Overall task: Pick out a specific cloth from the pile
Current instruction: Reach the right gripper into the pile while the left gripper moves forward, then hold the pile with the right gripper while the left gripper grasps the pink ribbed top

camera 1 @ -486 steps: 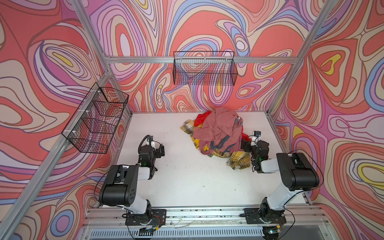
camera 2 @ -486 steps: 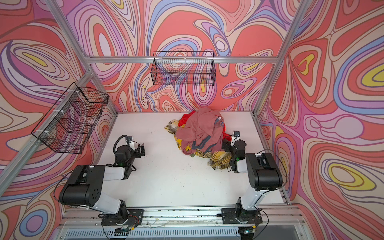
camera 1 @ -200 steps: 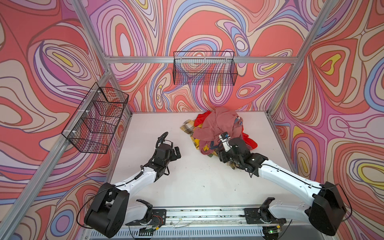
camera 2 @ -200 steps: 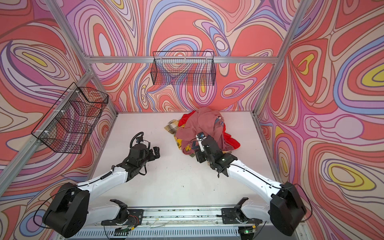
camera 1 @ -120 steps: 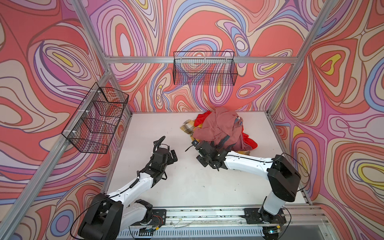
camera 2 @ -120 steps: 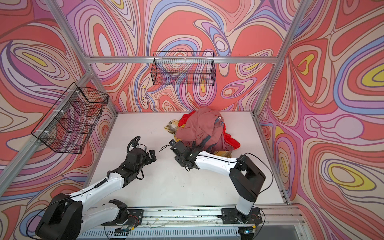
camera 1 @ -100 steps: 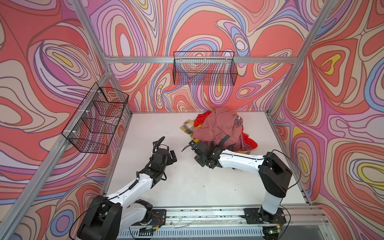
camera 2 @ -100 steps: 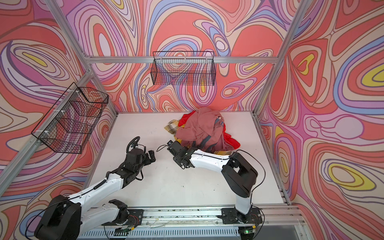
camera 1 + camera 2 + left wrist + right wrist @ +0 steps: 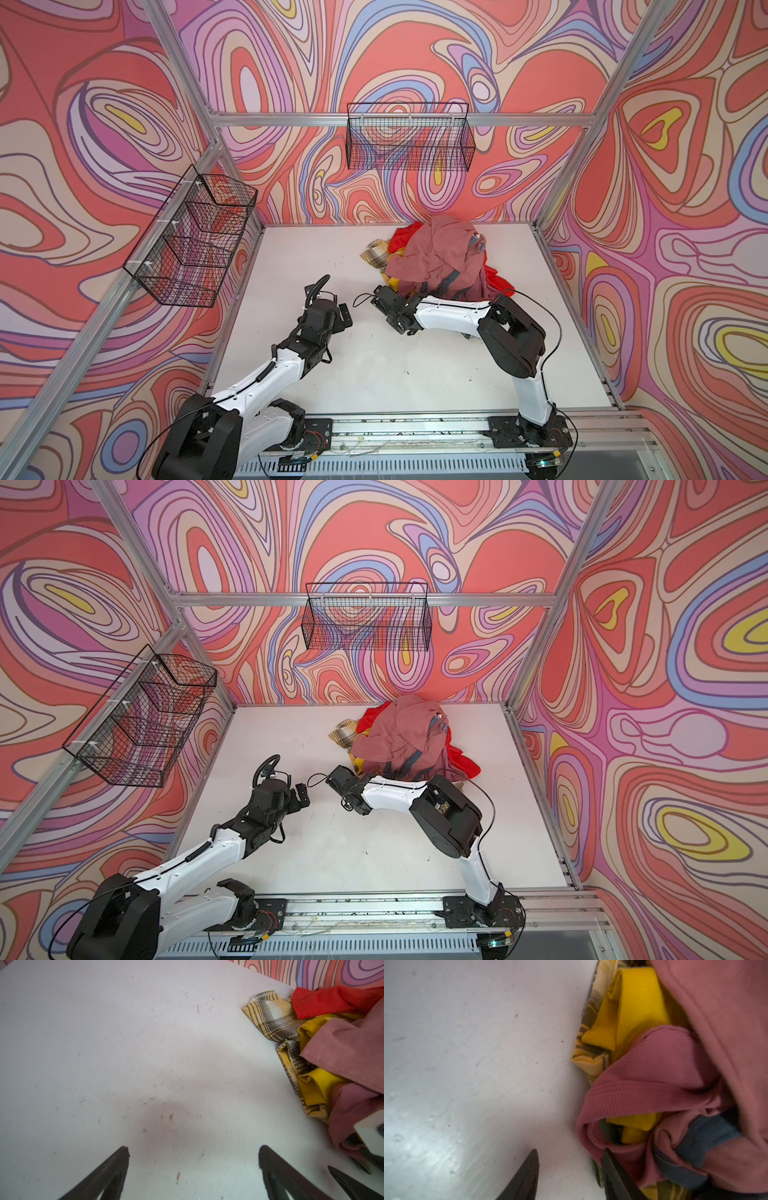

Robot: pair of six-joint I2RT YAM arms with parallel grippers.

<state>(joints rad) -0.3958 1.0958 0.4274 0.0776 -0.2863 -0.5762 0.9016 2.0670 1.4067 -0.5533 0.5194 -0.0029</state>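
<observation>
The pile (image 9: 436,257) (image 9: 399,737) sits at the table's back right, a big pink garment with grey-blue bands on top of red, mustard and yellow plaid pieces. At its near left corner lies a small ribbed rose-pink fold (image 9: 643,1076) (image 9: 353,1109), which I take for the cloth. My right gripper (image 9: 381,296) (image 9: 338,781) (image 9: 570,1153) sits low at that corner, jaws partly apart over bare table. One of its fingers (image 9: 610,1165) is against the fold's edge. My left gripper (image 9: 343,316) (image 9: 301,793) (image 9: 193,1149) hovers wide open over bare table, left of the pile.
A black wire basket (image 9: 195,245) hangs on the left wall and another (image 9: 409,141) on the back wall. The white table (image 9: 374,374) is framed by aluminium posts, with the arms' mounting rail (image 9: 415,428) along the front. The right arm's elbow (image 9: 513,332) juts up right of centre.
The right arm swung left along the pile's front to its near left corner, folding its elbow, and its jaws narrowed. The left gripper shifted slightly toward the front and stayed open.
</observation>
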